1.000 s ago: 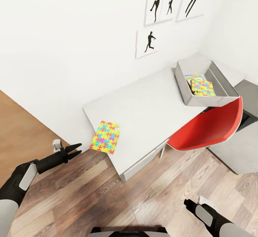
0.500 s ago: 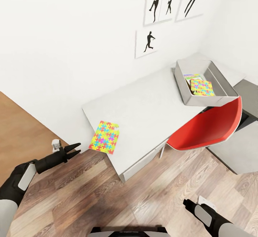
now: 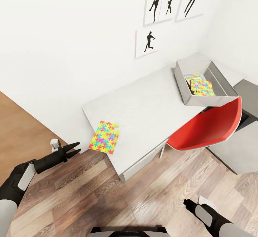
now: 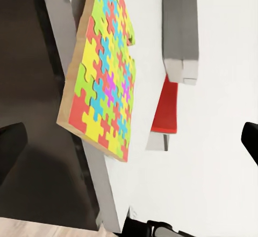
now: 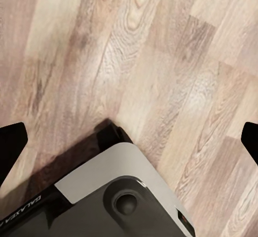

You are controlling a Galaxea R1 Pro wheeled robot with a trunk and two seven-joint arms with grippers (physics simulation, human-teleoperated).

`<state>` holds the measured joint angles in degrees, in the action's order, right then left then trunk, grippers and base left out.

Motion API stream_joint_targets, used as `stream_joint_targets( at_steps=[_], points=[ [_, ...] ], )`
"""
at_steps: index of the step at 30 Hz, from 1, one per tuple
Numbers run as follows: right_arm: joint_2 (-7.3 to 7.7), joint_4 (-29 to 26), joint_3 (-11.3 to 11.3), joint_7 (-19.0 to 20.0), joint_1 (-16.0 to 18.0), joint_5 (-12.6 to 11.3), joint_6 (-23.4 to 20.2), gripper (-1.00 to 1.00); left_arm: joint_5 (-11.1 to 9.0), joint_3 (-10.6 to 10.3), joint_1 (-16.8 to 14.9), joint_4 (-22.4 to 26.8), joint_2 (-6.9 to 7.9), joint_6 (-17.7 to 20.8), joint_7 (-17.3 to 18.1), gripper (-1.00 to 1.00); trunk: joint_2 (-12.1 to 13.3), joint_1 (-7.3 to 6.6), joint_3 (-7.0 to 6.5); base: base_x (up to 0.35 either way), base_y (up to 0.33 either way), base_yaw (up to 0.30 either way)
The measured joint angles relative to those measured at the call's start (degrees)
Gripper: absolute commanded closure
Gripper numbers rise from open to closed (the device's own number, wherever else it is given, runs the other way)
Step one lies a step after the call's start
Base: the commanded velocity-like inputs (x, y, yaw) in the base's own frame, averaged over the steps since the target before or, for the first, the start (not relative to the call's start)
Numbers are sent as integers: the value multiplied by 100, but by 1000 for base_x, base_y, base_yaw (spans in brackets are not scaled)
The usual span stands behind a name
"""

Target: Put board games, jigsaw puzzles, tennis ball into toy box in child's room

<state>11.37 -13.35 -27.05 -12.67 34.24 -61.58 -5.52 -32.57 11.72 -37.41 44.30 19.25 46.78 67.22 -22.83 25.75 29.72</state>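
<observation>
One thin flat jigsaw puzzle square of yellow, pink, blue and green pieces [image 3: 104, 137] lies out on the long pale grey-white table [image 3: 143, 108] in my head view, near the table's corner closest to my left arm. At the far end of the table the light grey rectangular toy box with sloping walls [image 3: 186, 86] already holds a second jigsaw puzzle square [image 3: 202, 87], resting on a printed box [image 3: 191, 76] whose edge peeks out beneath it. I judge the job partly done: I can count one puzzle and at least one game in the bin, one puzzle left outside, and I cannot tell about the tennis ball or the other games. A red moulded chair [image 3: 208, 126] sits tucked under the table by the bin. My left gripper [image 3: 73, 150] hangs just beside the table corner, jaws parted, holding nothing. My right arm is low over the wood plank floor [image 3: 143, 194].

From my left wrist, the loose puzzle [image 4: 105, 70] lies close ahead on the table top, one corner over the table edge, and my dark fingertips [image 4: 11, 145] stand wide apart at either side.

From my right wrist, my fingertips [image 5: 11, 137] are spread wide and empty above the floor and my own grey base [image 5: 115, 199].
</observation>
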Motion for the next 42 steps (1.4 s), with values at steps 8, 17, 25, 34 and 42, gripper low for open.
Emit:
stream_joint_targets(
  at_steps=[8,17,25,34,42],
  points=[
    [419,-8,-6,1340,-181,-71,-37,-100,1,-3,0,0,3,-7,30,-100,-320,176,144,0,0,-30],
    [777,279,11,3070,-319,-51,-205,-100,32,-6,0,-3,0,-16,18,-100,-682,374,306,0,0,-47],
    [974,513,16,3908,-335,-36,-220,-100,45,-16,0,-13,-13,-25,14,-100,-1004,550,450,0,0,-3],
    [1054,655,14,4442,-341,-22,-217,-100,57,-12,0,-17,-17,-26,22,-100,-1247,682,559,0,0,0],
    [1057,685,14,4476,-339,-14,-217,-100,68,-7,0,-18,-22,-27,23,-100,-1446,792,648,0,0,0]
  ],
)
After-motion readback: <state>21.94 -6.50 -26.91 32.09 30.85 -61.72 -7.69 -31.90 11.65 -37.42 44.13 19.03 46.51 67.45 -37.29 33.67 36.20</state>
